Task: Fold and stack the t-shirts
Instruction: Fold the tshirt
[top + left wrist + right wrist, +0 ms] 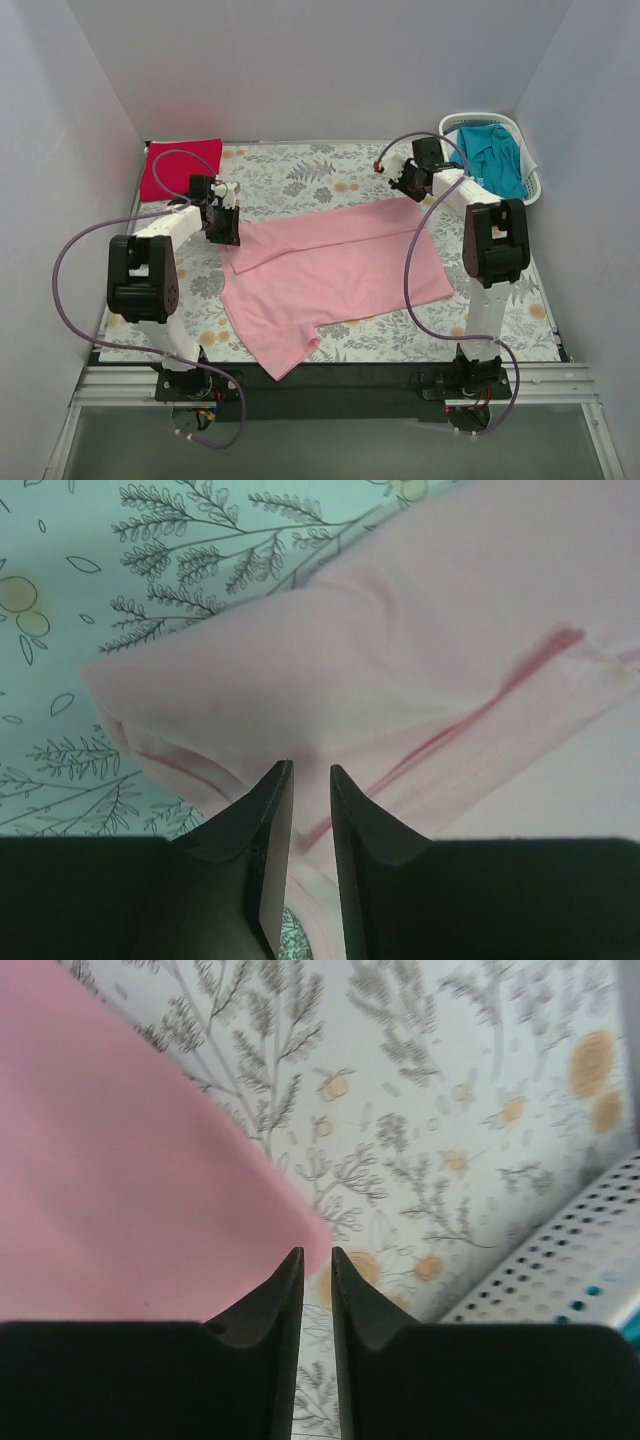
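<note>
A grey-and-orange floral cloth [300, 175] covers most of the counter [350, 372], reaching from left to right. A white perforated laundry basket [478, 119] stands at the far right corner. Plain white walls [330, 70] enclose the left, far and right sides.

Probably lab robot cell: white booth walls [320, 60], aluminium base rail [560, 384].

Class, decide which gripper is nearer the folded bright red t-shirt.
Left. The left gripper hovers in front of the bright red t-shirt; the right gripper is far to its right, near the white slatted laundry basket.
</note>
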Action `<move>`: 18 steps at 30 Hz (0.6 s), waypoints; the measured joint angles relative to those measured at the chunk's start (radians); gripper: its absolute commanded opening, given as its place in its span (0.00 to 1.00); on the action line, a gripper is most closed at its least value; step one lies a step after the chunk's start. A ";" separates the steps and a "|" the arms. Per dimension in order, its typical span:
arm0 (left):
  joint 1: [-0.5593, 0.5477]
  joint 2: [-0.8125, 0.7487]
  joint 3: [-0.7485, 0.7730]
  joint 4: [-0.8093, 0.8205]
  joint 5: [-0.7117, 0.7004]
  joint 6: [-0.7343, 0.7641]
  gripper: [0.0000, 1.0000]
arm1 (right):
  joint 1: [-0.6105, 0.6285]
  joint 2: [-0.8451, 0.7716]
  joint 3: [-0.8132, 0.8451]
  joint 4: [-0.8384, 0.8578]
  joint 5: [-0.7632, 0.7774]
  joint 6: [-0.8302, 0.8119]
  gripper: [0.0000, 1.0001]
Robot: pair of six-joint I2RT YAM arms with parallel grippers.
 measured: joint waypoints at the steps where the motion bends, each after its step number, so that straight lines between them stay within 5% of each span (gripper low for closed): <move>1: 0.003 0.032 0.017 0.004 -0.005 -0.010 0.20 | 0.002 0.022 0.001 -0.014 0.008 0.013 0.22; 10: 0.059 0.269 0.252 0.006 -0.012 -0.055 0.17 | 0.020 0.089 -0.013 -0.064 0.096 0.068 0.21; 18: 0.111 0.272 0.313 -0.051 0.069 -0.024 0.35 | 0.019 0.066 -0.013 -0.137 0.063 0.138 0.24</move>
